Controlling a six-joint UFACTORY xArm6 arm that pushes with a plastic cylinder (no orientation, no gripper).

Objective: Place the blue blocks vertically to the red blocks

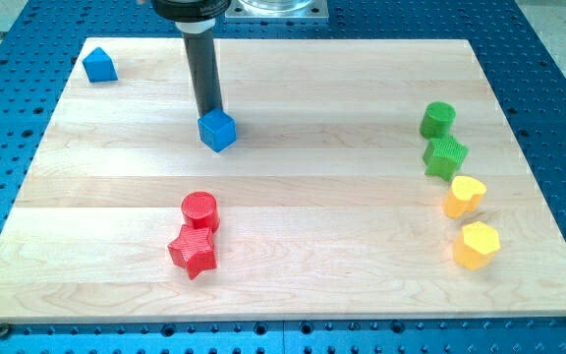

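Note:
A blue cube (218,130) lies on the wooden board, left of centre. My tip (210,111) touches its upper edge, just above it in the view. A second blue block (99,66), house-shaped, sits at the board's top left corner. A red cylinder (200,209) and a red star (194,252) lie together below the blue cube, the star touching the cylinder from below.
At the view's right stand a green cylinder (438,119), a green star (446,157), a yellow heart (465,196) and a yellow hexagon (478,245) in a column. The wooden board (312,226) lies on a blue perforated table.

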